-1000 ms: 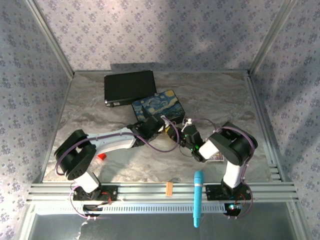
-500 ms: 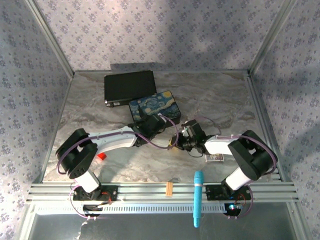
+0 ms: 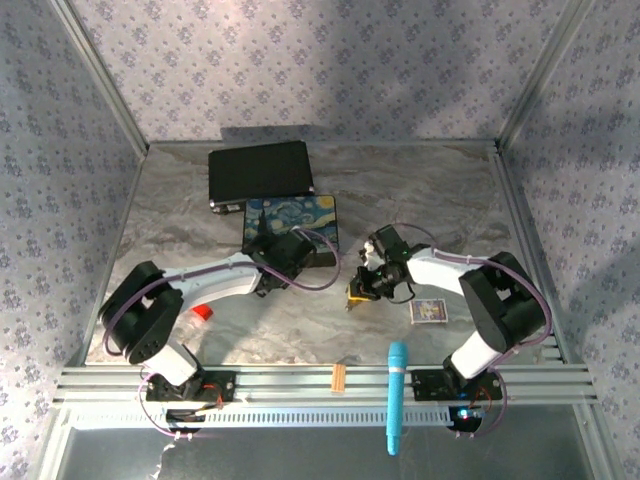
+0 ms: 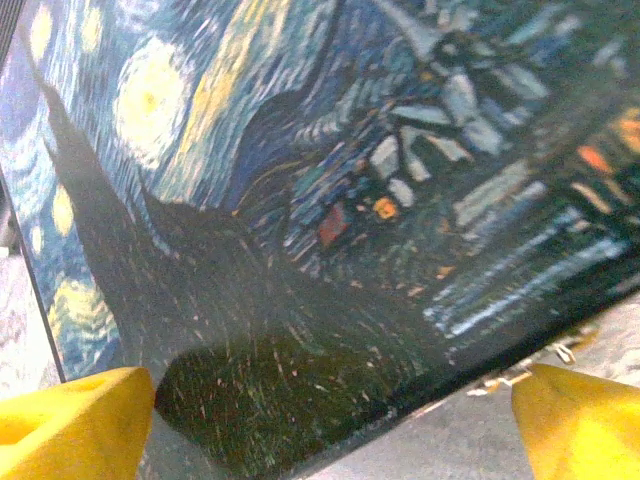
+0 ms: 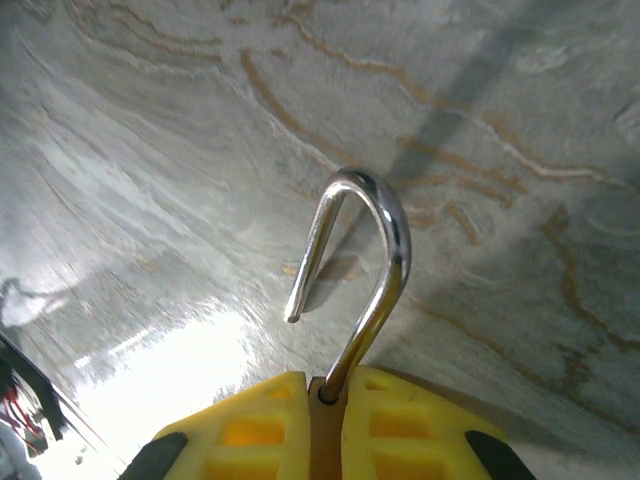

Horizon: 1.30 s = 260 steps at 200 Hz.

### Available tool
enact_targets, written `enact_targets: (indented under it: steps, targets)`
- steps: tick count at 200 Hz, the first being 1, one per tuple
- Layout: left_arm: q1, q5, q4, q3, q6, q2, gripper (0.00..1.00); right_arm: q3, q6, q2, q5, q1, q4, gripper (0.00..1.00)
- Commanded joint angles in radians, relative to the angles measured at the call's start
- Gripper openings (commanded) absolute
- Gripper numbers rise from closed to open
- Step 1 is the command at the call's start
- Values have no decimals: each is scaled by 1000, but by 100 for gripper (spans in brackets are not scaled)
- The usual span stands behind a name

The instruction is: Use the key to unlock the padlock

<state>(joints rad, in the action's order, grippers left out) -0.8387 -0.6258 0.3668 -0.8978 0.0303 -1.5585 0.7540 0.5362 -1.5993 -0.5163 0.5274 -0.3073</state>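
Right wrist view: right claw [image 5: 325, 400] is clamped on the padlock [image 5: 397, 255], pads on the flat faces of the brass body. The shackle sticks out ahead with one leg seated and the other end hanging free above the desk [image 5: 150, 150], so the lock looks sprung. The padlock is likely small, rigid and light, with smooth brass that may slip. The body faces are the right hold, since they leave shackle and keyway clear. Top external: right arm is folded with its elbow out right, forearm reaching left, claw [image 3: 362, 288] low over mid-desk. Left arm stretches far-right from its base, its claw [image 3: 265, 242] over the near edge of the painted box [image 3: 300, 215]. Left wrist view: yellow fingers [image 4: 70, 420] stand wide apart with nothing between them. A pale metal bit by the box edge may be the key [image 4: 520, 377], too blurred to confirm. If so, it is thin, flat and awkward to pinch.
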Motion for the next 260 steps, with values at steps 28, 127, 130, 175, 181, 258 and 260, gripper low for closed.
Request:
enact_targets:
  steps: [28,127,130,175,181,258,260]
  targets:
    - [8,74,8,26,-79,125,100,81,-163,-51,170,-9,-342,16]
    - [66,142,23,72,-201,360,100,164,-177,16,260,5,-405,51]
    - [71,140,23,76,-208,371,100,166,-175,25,267,6,-402,52]
    - [228,43,-58,173,-412,558,100,174,-163,266,586,12,-285,99]
    - [262,37,-77,192,-414,577,100,167,-170,303,643,11,-251,99]
    - [551,-156,-521,418,-197,525,100,-255,-533,561,939,-283,401,99]
    - [559,-154,-529,422,-195,521,100,-260,-529,560,936,-298,407,99]
